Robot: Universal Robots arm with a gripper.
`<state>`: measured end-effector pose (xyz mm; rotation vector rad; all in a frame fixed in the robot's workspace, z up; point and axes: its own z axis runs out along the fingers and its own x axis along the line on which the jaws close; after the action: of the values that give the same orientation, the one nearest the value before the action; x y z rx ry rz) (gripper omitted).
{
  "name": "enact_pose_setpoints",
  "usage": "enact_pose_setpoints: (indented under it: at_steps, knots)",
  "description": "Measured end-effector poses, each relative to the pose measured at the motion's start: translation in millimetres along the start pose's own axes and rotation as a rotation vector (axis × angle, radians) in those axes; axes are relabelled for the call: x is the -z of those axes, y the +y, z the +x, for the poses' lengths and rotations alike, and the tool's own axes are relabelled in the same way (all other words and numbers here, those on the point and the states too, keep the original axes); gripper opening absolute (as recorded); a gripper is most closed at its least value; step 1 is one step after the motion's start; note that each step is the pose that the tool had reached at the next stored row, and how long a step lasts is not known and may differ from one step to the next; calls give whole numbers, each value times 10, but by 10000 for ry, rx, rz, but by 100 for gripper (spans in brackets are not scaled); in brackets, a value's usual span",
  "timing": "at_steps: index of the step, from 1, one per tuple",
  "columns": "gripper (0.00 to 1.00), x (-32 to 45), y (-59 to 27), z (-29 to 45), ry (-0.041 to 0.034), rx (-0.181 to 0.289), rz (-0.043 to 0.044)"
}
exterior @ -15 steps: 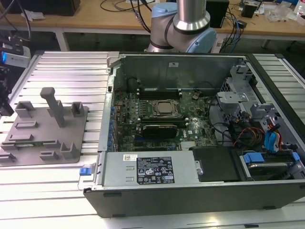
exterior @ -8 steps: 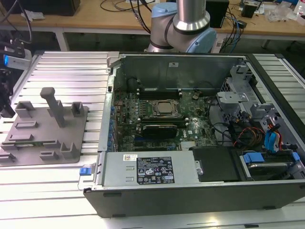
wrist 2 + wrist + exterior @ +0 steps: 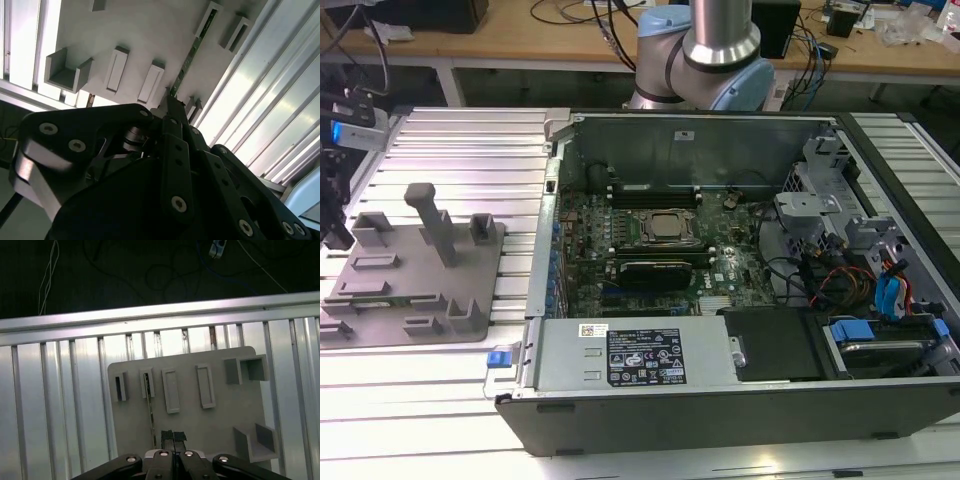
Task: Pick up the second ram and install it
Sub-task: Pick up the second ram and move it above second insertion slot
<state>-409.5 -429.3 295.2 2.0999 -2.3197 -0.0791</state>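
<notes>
The second ram (image 3: 149, 410) is a thin green stick standing on its edge in a slot of the grey holder tray (image 3: 220, 425). It also shows as a slim green strip (image 3: 192, 55) in the second wrist view. My gripper (image 3: 173, 436) hangs above the tray with its black fingertips (image 3: 166, 435) pressed together just beside the stick's near end, with nothing between them. In the exterior view my gripper (image 3: 334, 235) is at the far left, over the tray's (image 3: 420, 300) left end. The open computer case with the dark green motherboard (image 3: 650, 250) lies in the middle.
The tray carries a tall post (image 3: 430, 215) and several raised slot blocks. It rests on a ribbed aluminium table (image 3: 440, 140). Inside the case are a CPU socket (image 3: 665, 228), a power supply (image 3: 640, 355) and cables with blue connectors (image 3: 890, 295). The arm's base (image 3: 705, 50) rises behind the case.
</notes>
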Motion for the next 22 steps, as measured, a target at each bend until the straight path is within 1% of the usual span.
enact_pose_setpoints:
  at_steps: [1,3,4,5,7,9,13,17,19,22]
  knots:
    - [8,-14,0,0,0,0,0]
    - [8,-94,-4,2,1,6,0]
    - [8,-118,-5,4,0,8,0]
    - [8,-155,-8,16,1,31,-1]
    - [8,-206,-16,76,3,99,-3]
    - [8,-232,-20,103,5,130,-4]
    - [8,-330,-29,163,10,222,-8]
    - [8,-381,-33,166,12,287,-8]
    - [8,-390,-38,166,13,302,-9]
    - [8,-412,-87,162,13,307,-8]
